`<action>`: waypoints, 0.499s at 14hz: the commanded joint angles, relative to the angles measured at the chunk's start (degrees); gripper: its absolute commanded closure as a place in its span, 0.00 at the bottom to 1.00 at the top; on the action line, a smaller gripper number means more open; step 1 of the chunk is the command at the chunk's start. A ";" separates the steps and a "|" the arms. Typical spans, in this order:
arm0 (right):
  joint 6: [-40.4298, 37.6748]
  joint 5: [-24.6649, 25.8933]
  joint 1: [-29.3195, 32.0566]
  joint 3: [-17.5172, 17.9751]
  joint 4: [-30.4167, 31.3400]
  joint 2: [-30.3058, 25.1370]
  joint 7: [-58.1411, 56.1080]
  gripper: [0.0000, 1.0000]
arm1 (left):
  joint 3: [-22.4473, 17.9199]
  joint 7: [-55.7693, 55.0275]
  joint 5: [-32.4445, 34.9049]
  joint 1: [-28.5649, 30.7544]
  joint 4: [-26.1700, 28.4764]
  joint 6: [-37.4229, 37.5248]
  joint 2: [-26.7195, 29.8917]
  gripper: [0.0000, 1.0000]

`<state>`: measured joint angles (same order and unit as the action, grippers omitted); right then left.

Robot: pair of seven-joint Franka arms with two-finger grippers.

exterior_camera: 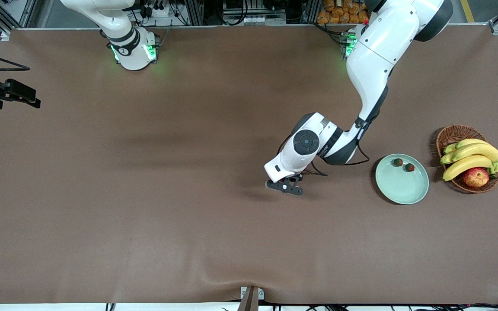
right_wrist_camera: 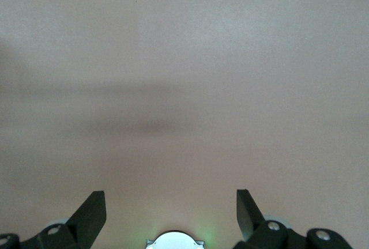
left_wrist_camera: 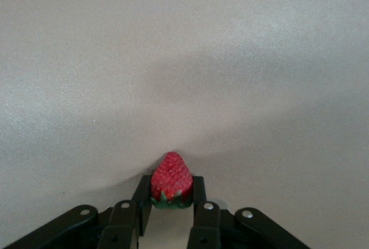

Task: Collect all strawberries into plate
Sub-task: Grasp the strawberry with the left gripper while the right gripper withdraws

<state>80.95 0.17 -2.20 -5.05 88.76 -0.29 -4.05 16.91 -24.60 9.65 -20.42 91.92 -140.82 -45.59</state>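
My left gripper (exterior_camera: pixel 284 186) is low over the middle of the table and is shut on a red strawberry (left_wrist_camera: pixel 171 175) with a green cap, held between its two fingers (left_wrist_camera: pixel 171 190). This berry is hidden under the hand in the front view. Two more strawberries (exterior_camera: pixel 397 162) (exterior_camera: pixel 410 167) lie in the pale mint-green plate (exterior_camera: pixel 400 196), which stands toward the left arm's end of the table, apart from the gripper. My right gripper (right_wrist_camera: pixel 171 200) is open and empty above bare table by its own base, and that arm waits.
A brown wicker basket (exterior_camera: pixel 448 136) with bananas (exterior_camera: pixel 469 157) and a red-yellow apple (exterior_camera: pixel 476 177) stands beside the plate, toward the left arm's end. My black right gripper juts in at the right arm's end of the table.
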 commanded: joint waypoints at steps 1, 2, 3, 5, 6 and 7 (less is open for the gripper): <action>-1.06 0.97 -0.17 -0.05 -1.13 -0.15 -0.26 0.00 | -0.47 -0.27 1.95 0.03 -1.30 -0.34 0.23 0.89; -0.89 0.97 -0.08 -0.05 -1.31 -0.15 -0.35 0.00 | -0.47 -0.18 2.74 0.99 -1.22 0.10 1.19 0.89; -0.80 0.97 0.18 -0.22 -1.57 -0.15 -0.78 0.00 | -0.38 0.43 3.27 2.74 -0.95 1.24 1.98 0.89; -0.19 1.15 0.09 -0.14 -1.84 -0.15 -0.96 0.00 | -0.29 0.87 3.27 4.51 0.36 5.01 4.97 0.89; -0.01 0.98 0.09 -0.14 -1.93 -0.15 -0.88 0.00 | -0.29 1.13 3.27 5.91 0.89 6.85 6.55 0.88; -0.01 0.19 0.44 -0.31 -2.01 0.11 -0.88 0.00 | -0.21 1.48 3.36 7.05 1.94 8.18 7.95 0.88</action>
<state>81.16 0.49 -2.18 -5.28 87.63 -0.29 -4.18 16.41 -23.29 11.61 -15.13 90.66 -135.53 -42.08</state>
